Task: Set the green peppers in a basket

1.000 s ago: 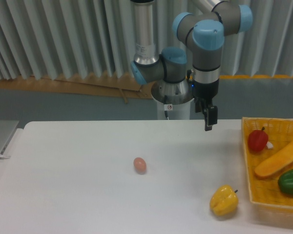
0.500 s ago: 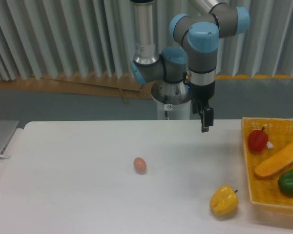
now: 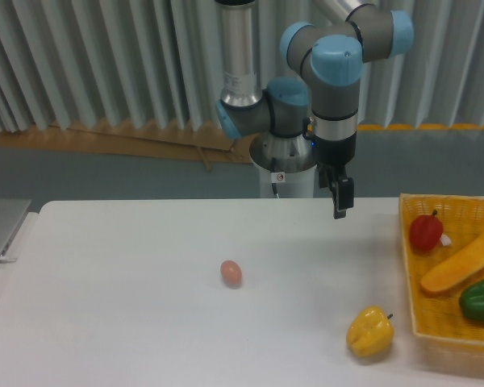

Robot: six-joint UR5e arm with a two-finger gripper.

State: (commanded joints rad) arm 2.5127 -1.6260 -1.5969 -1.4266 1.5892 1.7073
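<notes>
Camera view: the green pepper [image 3: 480, 299] lies inside the basket [image 3: 411, 310], so the gripper [image 3: 339, 203], empty and left of the basket, hangs clear above the table; its fingers are open, though their exact spacing cannot be told.

Place: a robot lab or test cell.
Arm: an industrial arm [image 3: 339, 72] with blue joint caps, mounted on a pedestal behind the table.
Table: a plain white worktop [image 3: 145, 322] carrying only a few scattered props.
Backdrop: a grey pleated curtain [image 3: 89, 64] screening the space.
Floor: bare grey floor [image 3: 81, 173] with yellow tape [image 3: 436, 126] along the curtain's foot.
</notes>
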